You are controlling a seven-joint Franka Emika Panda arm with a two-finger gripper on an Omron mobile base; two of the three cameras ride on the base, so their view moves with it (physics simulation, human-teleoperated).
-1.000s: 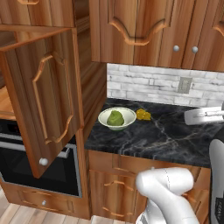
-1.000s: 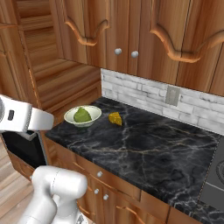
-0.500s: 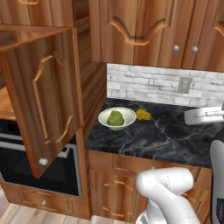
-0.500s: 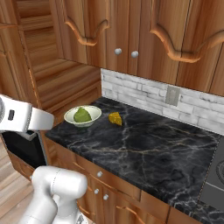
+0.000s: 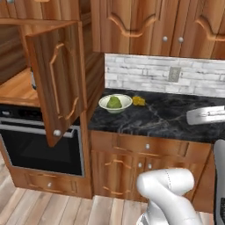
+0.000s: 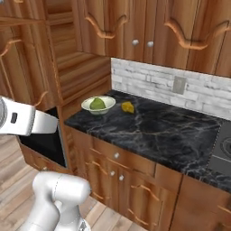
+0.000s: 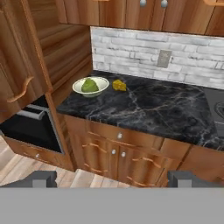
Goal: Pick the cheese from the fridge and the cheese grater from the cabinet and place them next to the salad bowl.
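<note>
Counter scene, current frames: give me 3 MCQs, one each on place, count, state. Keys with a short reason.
1. Where is the cheese?
A. on the counter beside the salad bowl
B. inside the bowl
C. on the floor

2. How many round knobs show on the cabinet door that stands ajar?
A. three
B. one
C. none

3. How do the jaws of the gripper stand?
A. shut on the cheese
B. shut, empty
C. open, empty

Key: 1 A, the yellow chunk lies on the dark counter next to the bowl. 2 B, one pale knob near the door's lower edge. 3 C, hand view shows the fingertips far apart with nothing between.

wood cupboards (image 6: 144, 27), black marble counter (image 6: 153, 131)
</note>
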